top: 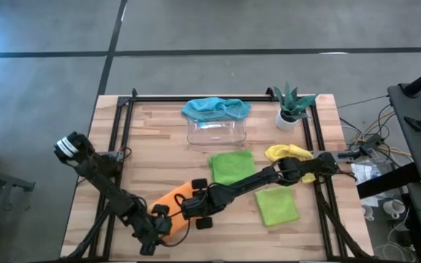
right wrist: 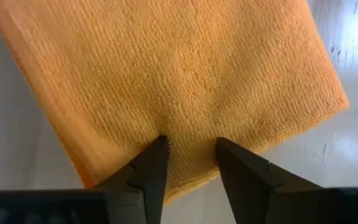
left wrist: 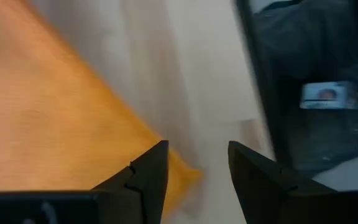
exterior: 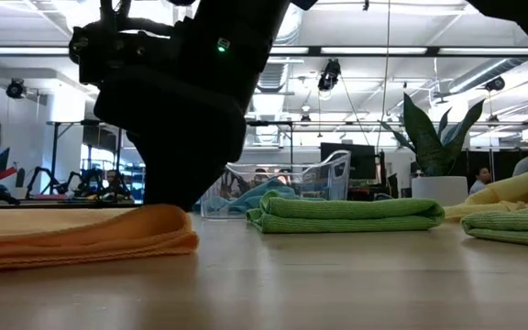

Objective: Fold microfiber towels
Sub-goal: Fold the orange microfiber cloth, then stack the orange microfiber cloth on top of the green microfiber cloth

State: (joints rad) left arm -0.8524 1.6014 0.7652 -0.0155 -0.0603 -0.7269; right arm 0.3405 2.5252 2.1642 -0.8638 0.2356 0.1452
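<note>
A: Orange towel (right wrist: 166, 87) lies flat on the tabletop (top: 159, 146), folded over, at the near side. Both grippers are at it.

B: Right gripper (right wrist: 191, 163)?

A: Fingers (right wrist: 151, 171) parted, a gap between the tips, both tips pressing down onto the orange cloth just inside its edge. Nothing pinched between them; the cloth spreads out ahead of the fingers.

B: Left gripper (left wrist: 194, 171)?

A: Fingers (left wrist: 148, 177) also apart. One tip sits over the corner of the orange towel, the other over bare wood just beside that corner. Whether the tips touch the cloth, cannot tell.

B: Remaining towels?

A: One lime green towel (top: 232, 166) folded, beyond the right fingers toward the middle of the tabletop. Second lime green towel (top: 277, 206) folded, off to the right arm's side, near the front. Yellow towel (top: 287, 155) bunched under the right arm's far end. Teal towel (top: 216, 108) bunched behind the clear tray (top: 218, 131) at the back. Potted plant (top: 291, 107) beside the tray.
</note>
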